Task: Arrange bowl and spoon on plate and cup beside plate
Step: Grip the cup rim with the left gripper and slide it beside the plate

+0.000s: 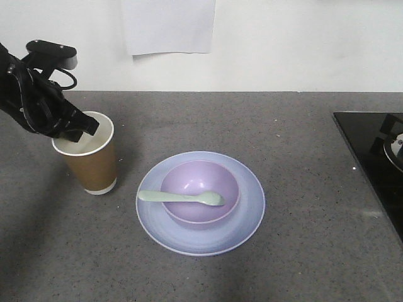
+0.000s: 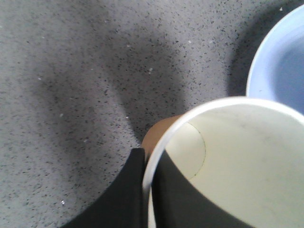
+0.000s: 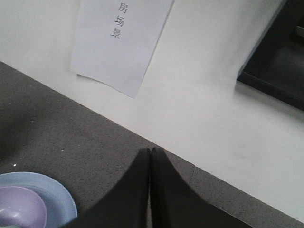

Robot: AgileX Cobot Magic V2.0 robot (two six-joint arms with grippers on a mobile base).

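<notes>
The pale blue plate point(image 1: 245, 214) lies mid-counter with the lavender bowl point(image 1: 200, 179) on it. A mint-green spoon point(image 1: 182, 197) rests across the bowl's front rim. Left of the plate is the brown paper cup point(image 1: 96, 165), tilted and held off the counter. My left gripper point(image 1: 75, 129) is shut on the cup's rim point(image 2: 164, 145), one finger inside and one outside. In the right wrist view my right gripper point(image 3: 150, 152) is shut on nothing, above the counter near the wall, with the plate point(image 3: 59, 197) and bowl point(image 3: 21, 209) at lower left. The right gripper does not show in the front view.
A black stovetop point(image 1: 371, 157) fills the right edge of the grey counter. A white paper sheet point(image 1: 169, 25) hangs on the wall behind; the same sheet point(image 3: 118, 42) carries printed characters in the right wrist view.
</notes>
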